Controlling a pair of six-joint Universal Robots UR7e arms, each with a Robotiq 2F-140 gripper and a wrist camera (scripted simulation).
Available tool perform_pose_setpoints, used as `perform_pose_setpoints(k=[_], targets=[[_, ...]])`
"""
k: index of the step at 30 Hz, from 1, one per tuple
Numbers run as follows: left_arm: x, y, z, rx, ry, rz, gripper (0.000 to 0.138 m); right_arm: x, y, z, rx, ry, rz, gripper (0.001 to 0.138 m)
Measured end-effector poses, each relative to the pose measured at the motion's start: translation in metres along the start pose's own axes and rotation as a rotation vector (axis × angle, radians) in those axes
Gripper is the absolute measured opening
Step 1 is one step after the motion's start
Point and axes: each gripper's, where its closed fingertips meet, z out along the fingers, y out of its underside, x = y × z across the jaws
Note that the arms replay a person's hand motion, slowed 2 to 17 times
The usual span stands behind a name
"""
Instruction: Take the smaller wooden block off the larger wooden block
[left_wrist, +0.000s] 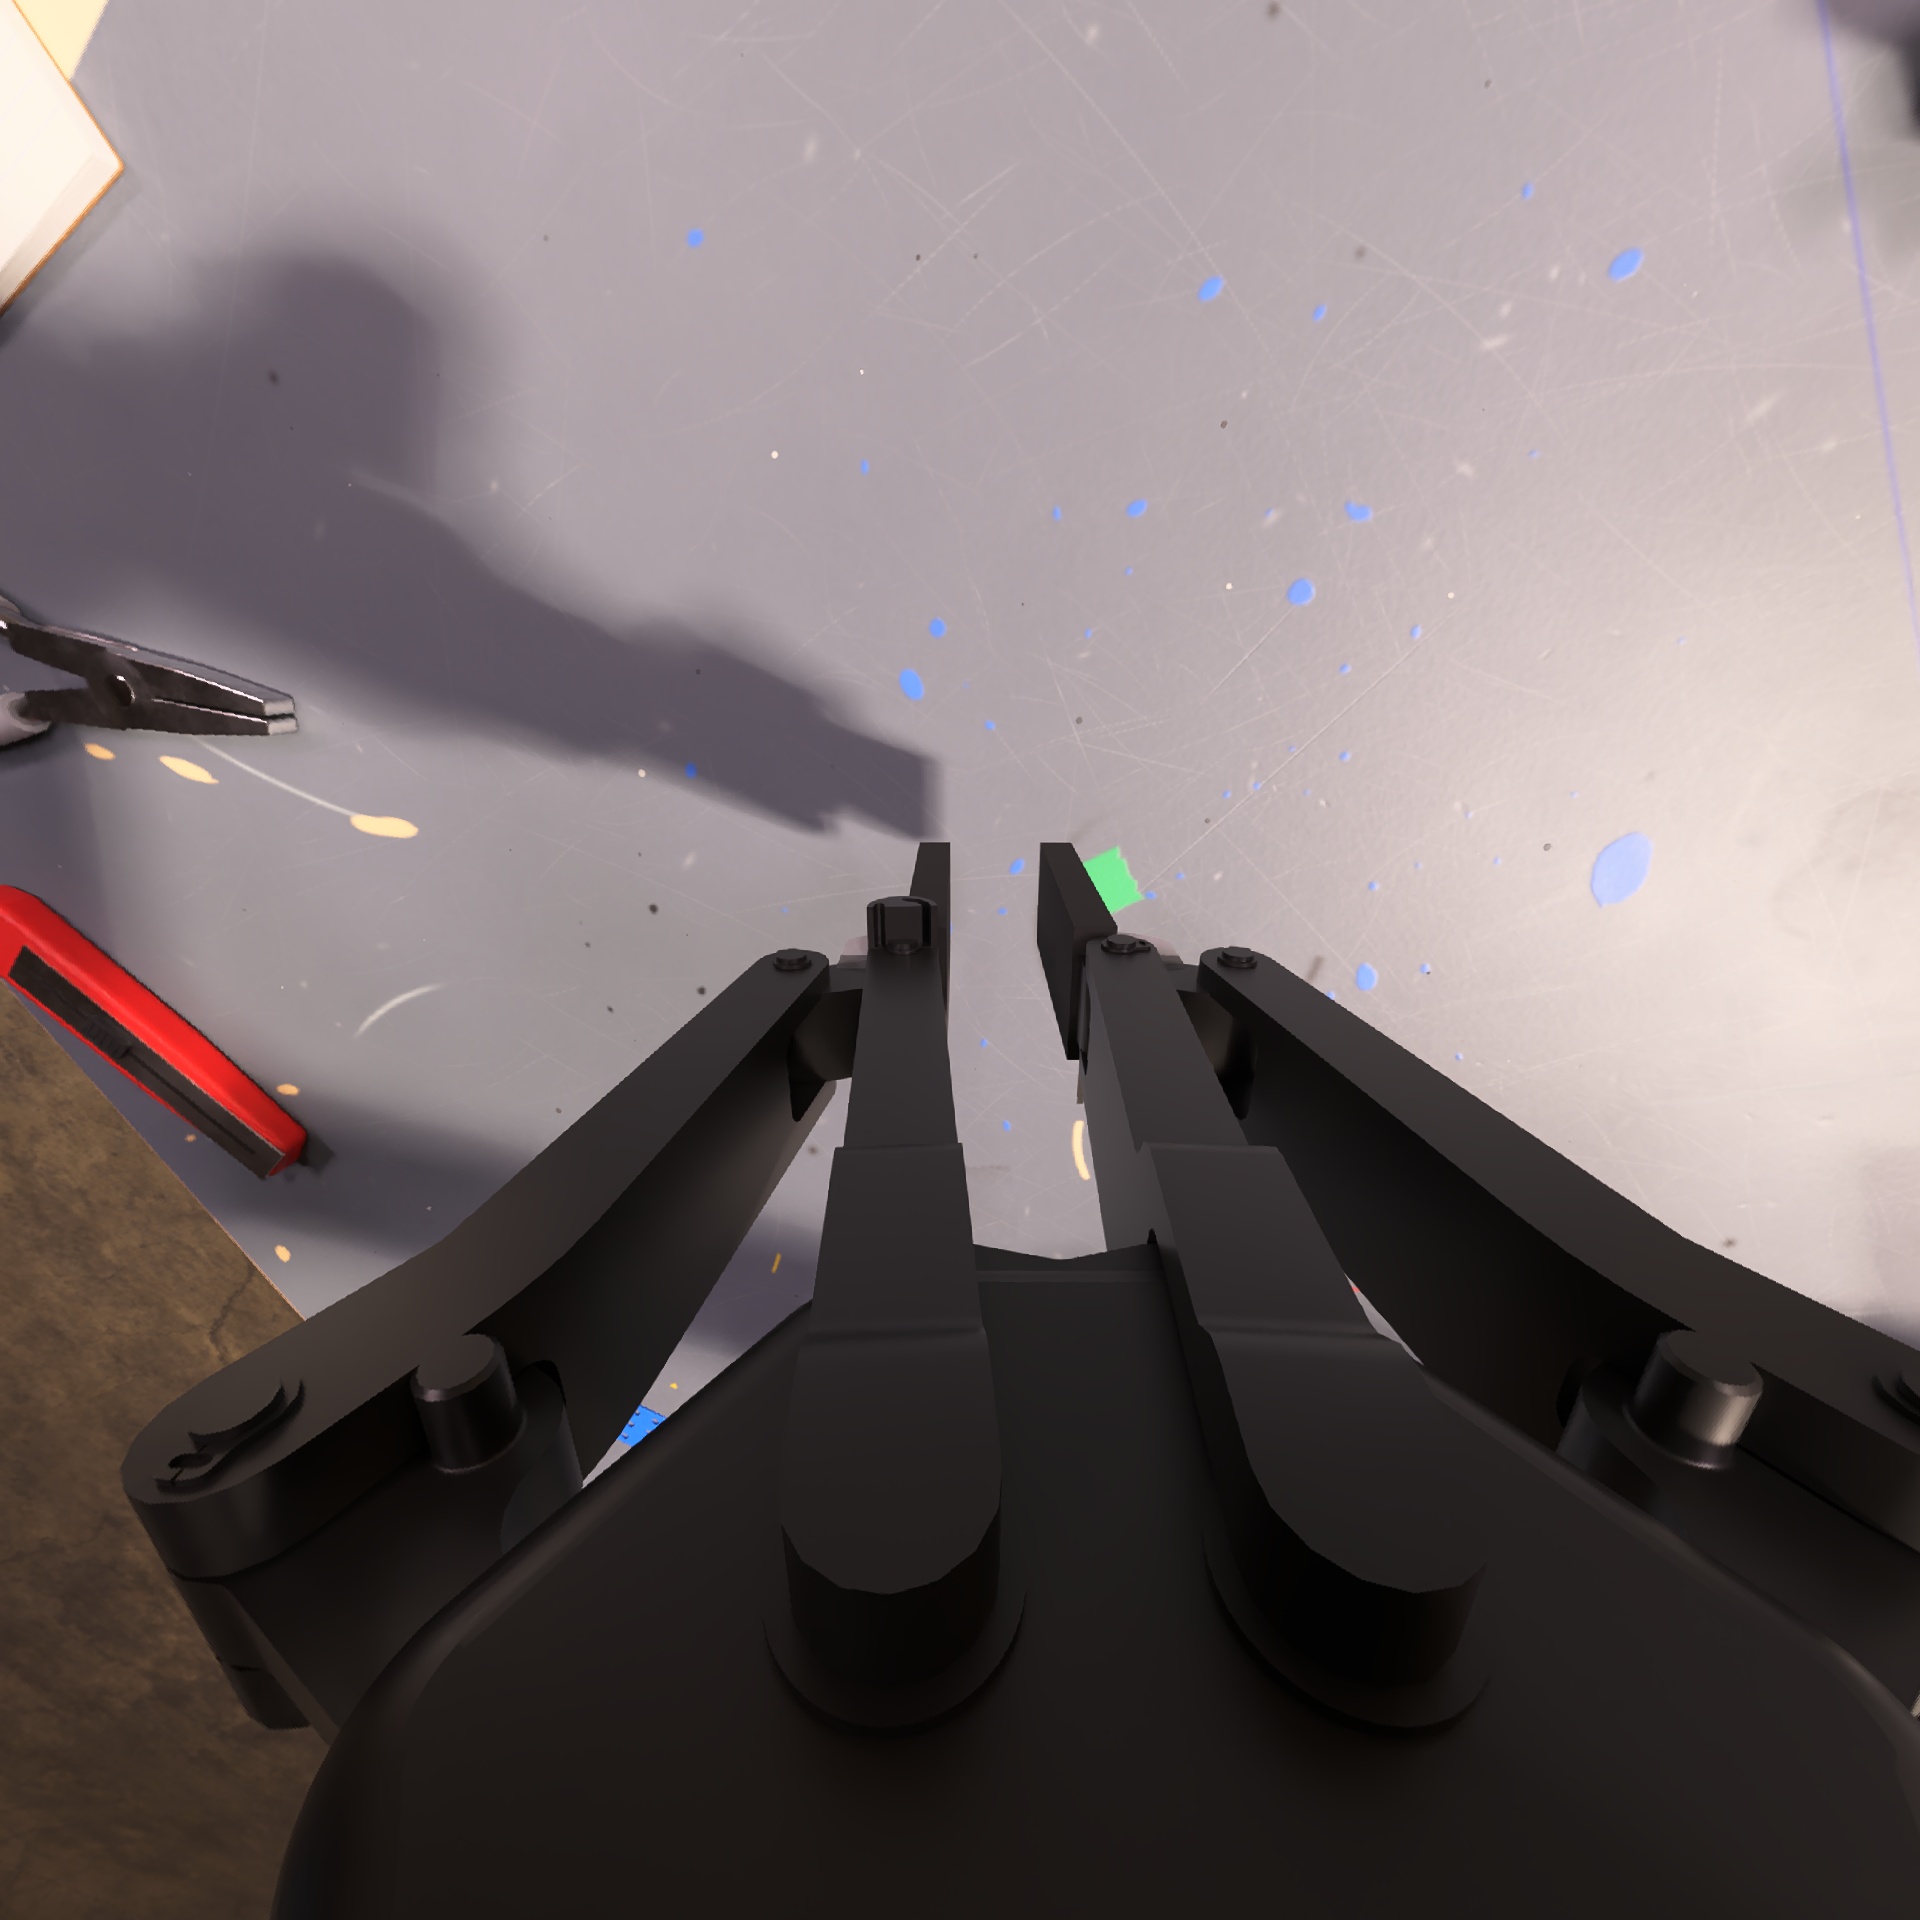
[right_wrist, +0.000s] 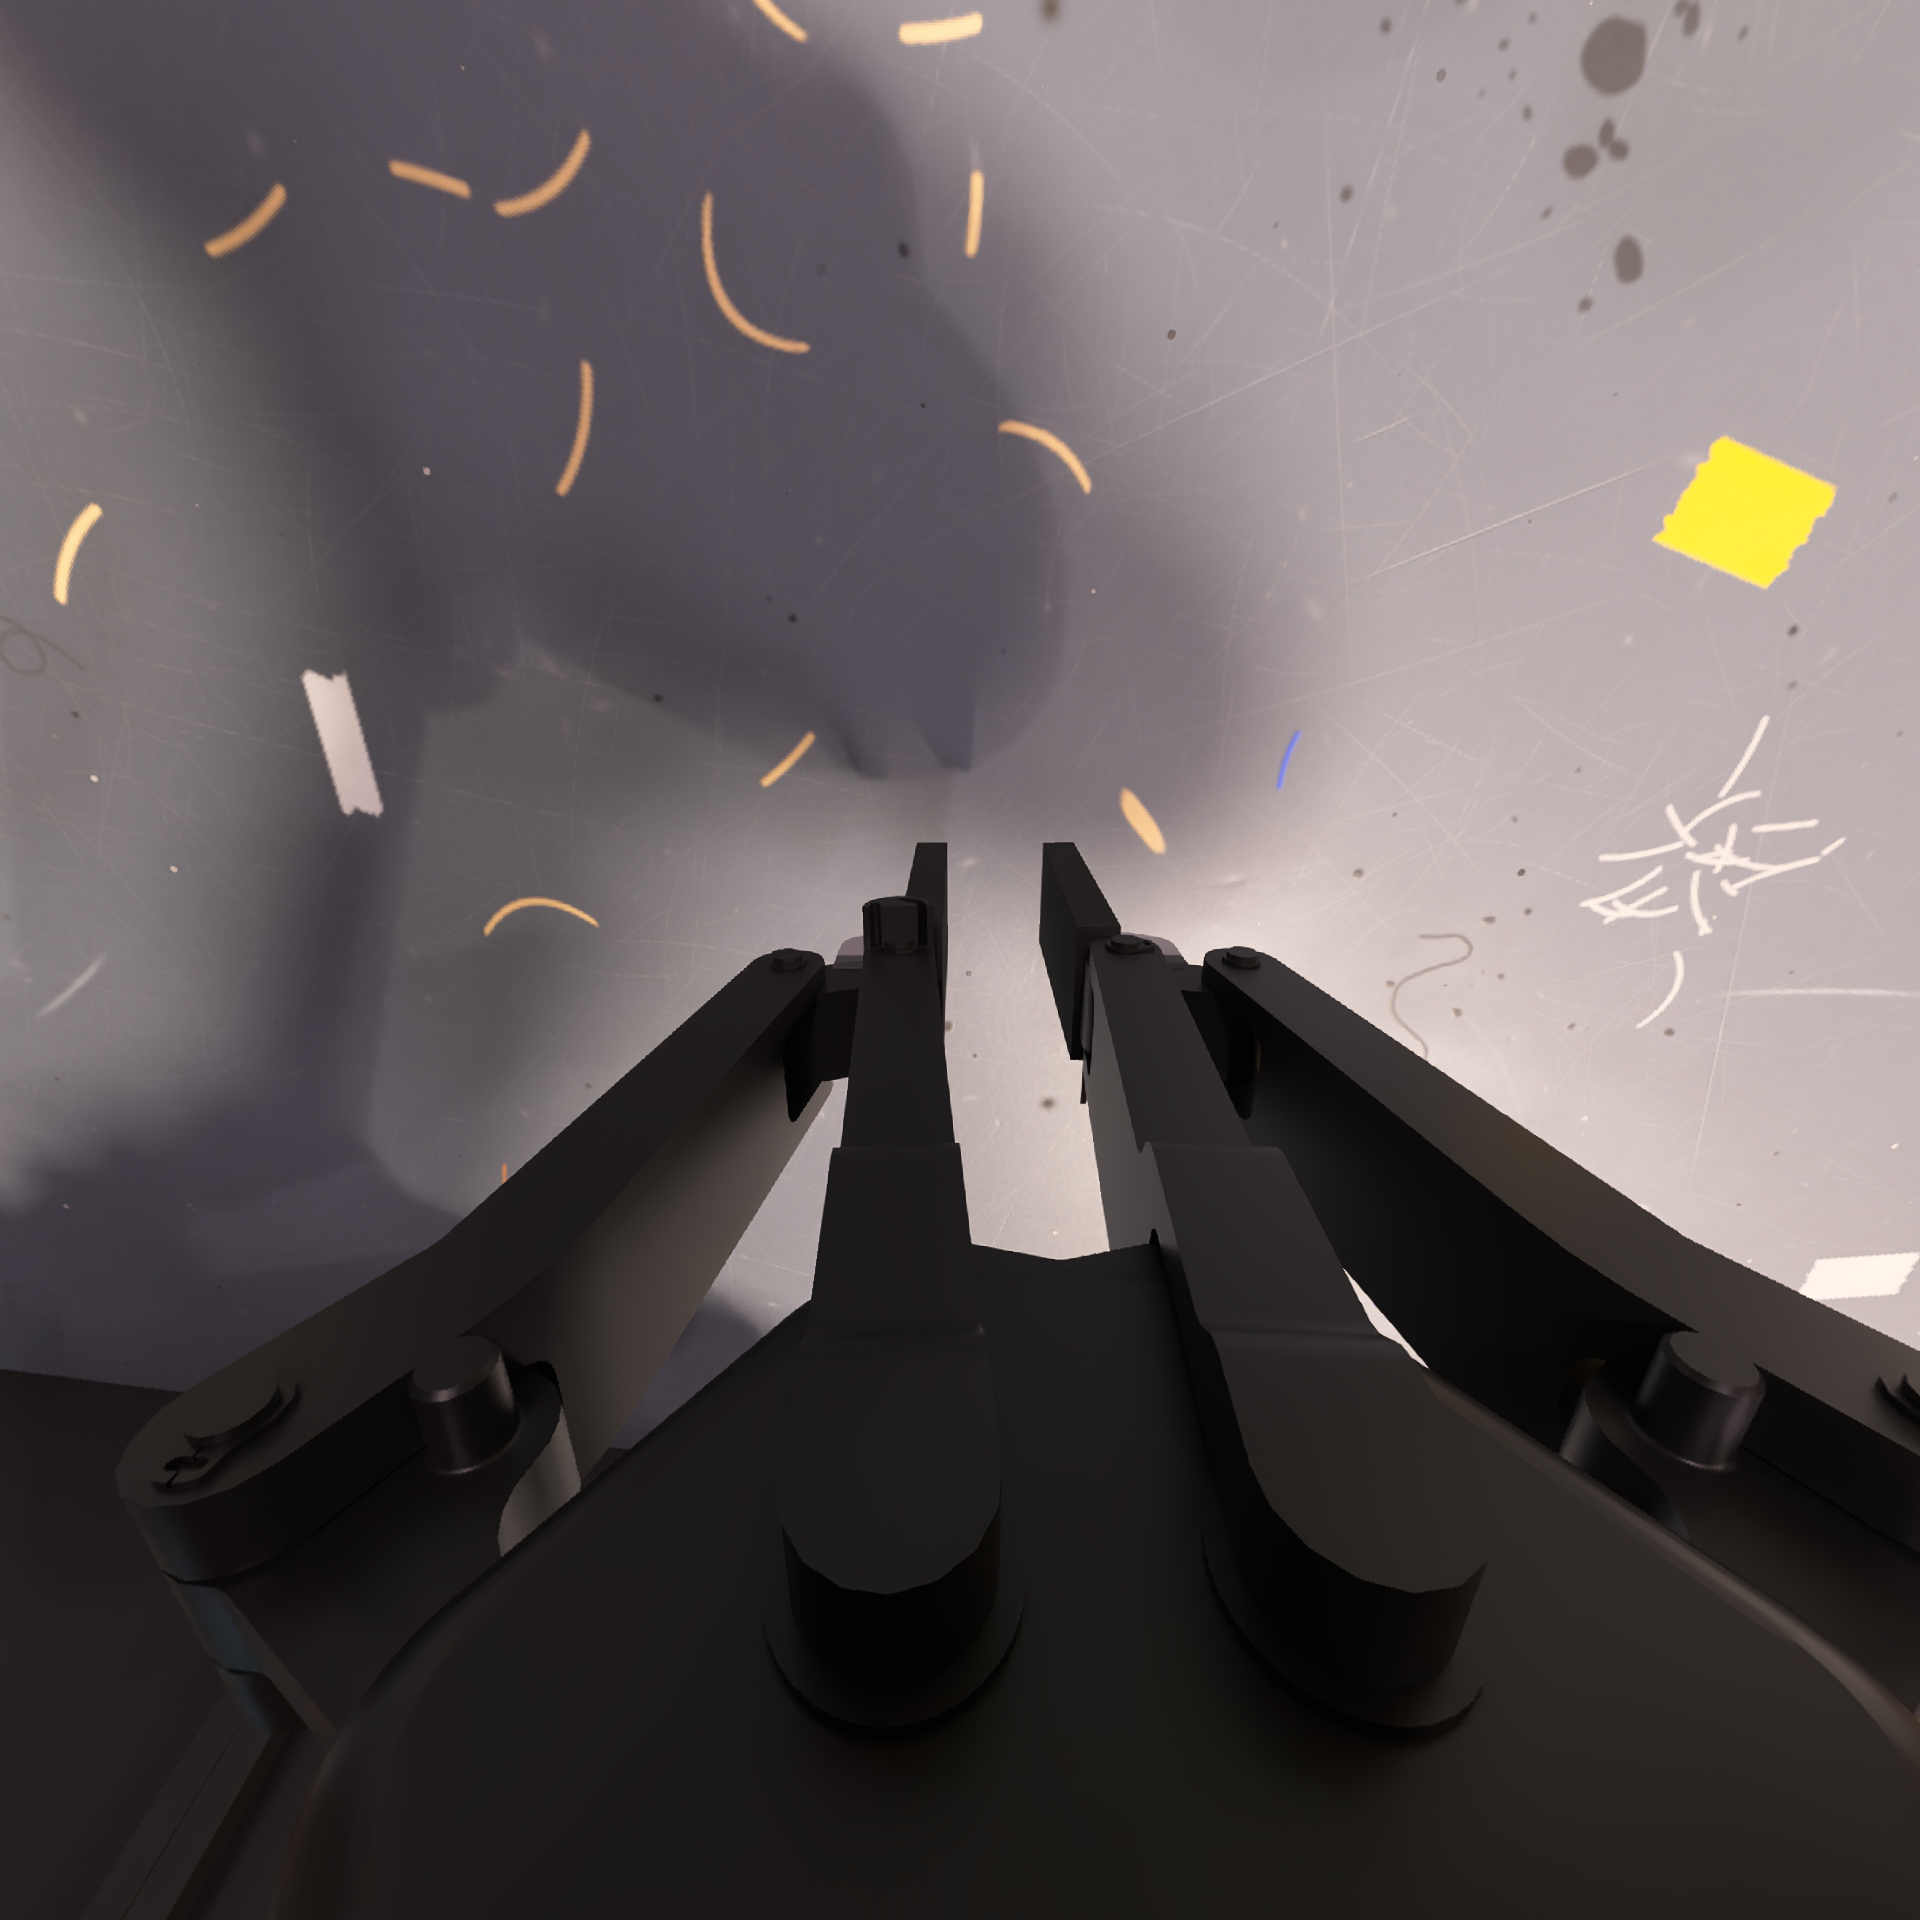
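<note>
Neither wooden block shows clearly in either view. In the left wrist view, the corner of a pale, wood-coloured object (left_wrist: 42, 135) pokes in at the top left; I cannot tell if it is one of the blocks. My left gripper (left_wrist: 993, 862) hangs over the grey table (left_wrist: 1247, 416). Its jaws are drawn together with only a narrow gap and hold nothing. My right gripper (right_wrist: 993, 862) hangs over another part of the table (right_wrist: 1351, 312) in the same pose, also empty.
Metal pliers (left_wrist: 145, 701) and a red utility knife (left_wrist: 156, 1029) lie at the left. The table edge runs diagonally at the lower left, with a brown surface (left_wrist: 104, 1507) beyond it. Tape scraps lie flat on the table: green (left_wrist: 1112, 878), yellow (right_wrist: 1745, 509) and white (right_wrist: 343, 743).
</note>
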Motion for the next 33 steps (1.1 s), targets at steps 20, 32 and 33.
perform_pose_setpoints(k=[20, 32, 33], targets=[[0.026, -0.007, -0.003, -0.027, -0.055, 0.096, 0.03, -0.018, -0.01, -0.001, 0.025, 0.034, -0.059, 0.026], [0.036, -0.015, -0.004, -0.023, -0.101, 0.147, 0.034, -0.023, -0.012, 0.0, 0.044, 0.028, -0.099, 0.03], [0.037, -0.016, -0.004, -0.021, -0.103, 0.151, 0.035, -0.023, -0.012, 0.0, 0.046, 0.024, -0.102, 0.03]])
